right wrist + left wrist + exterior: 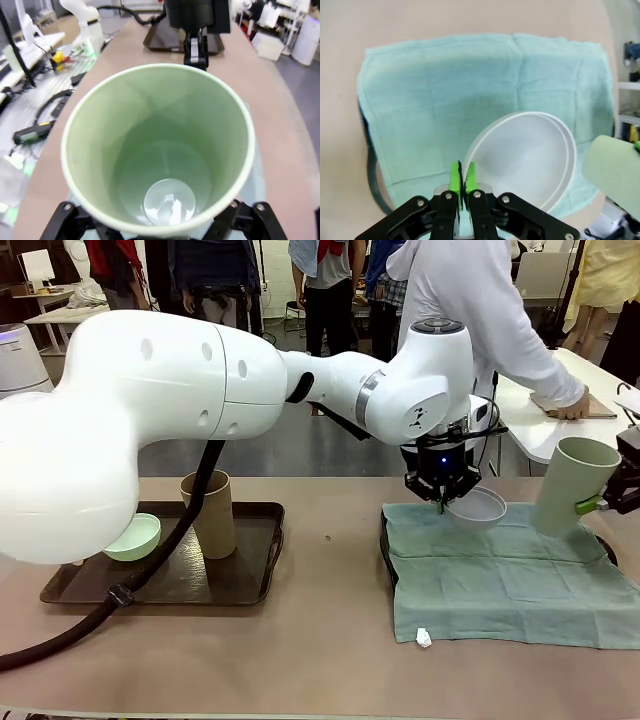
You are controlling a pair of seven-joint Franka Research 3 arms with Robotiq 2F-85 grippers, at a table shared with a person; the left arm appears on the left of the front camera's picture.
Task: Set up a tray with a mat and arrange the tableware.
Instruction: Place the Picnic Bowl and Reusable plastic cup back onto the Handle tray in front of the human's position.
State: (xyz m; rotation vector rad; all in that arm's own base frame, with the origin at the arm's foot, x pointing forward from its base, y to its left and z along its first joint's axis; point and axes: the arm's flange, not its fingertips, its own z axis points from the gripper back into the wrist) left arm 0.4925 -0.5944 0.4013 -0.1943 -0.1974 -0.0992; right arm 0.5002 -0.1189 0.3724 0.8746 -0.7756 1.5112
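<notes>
Left pincer clamps rim of whitish bowl over mat; right pincer grips green cup.

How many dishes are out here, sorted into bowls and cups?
Bowls: 2, the mint green bowl on the dark tray and the whitish bowl in the left gripper.
Cups: 2, the tan-brown cup on that tray and the pale green cup in the right gripper.
Total: 4.
</notes>
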